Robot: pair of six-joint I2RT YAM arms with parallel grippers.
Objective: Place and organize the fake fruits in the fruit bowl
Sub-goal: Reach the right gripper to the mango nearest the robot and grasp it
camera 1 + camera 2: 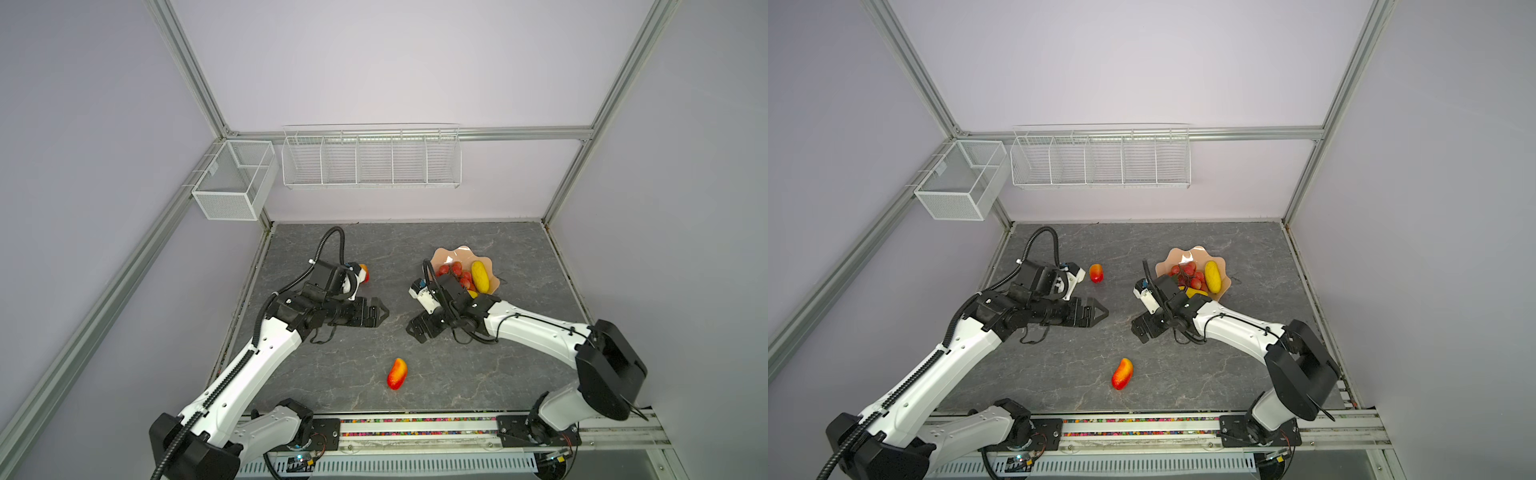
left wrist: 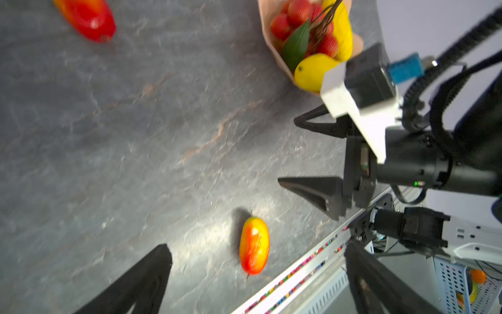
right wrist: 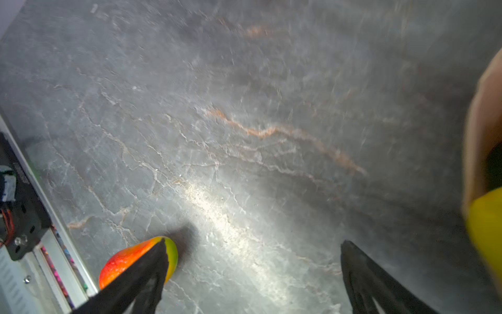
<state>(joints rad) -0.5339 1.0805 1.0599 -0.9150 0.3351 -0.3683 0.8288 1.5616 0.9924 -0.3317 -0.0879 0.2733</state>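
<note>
Near mango [image 1: 397, 374] lies loose on the table [image 1: 519, 374], front centre. Behind it, both arms reach in with tips facing each other. Left gripper [image 1: 384, 312] is spread wide and empty; right gripper [image 1: 414, 333] is spread too, nothing in it. Far mango [image 1: 1096, 273] is on the table just past the left wrist. Fruit bowl [image 1: 451, 253] is back right — berries [image 1: 455, 272] and yellow fruit [image 1: 480, 276] inside, second yellow fruit [image 2: 312, 72] at its near rim, partly hidden by the right arm.
</note>
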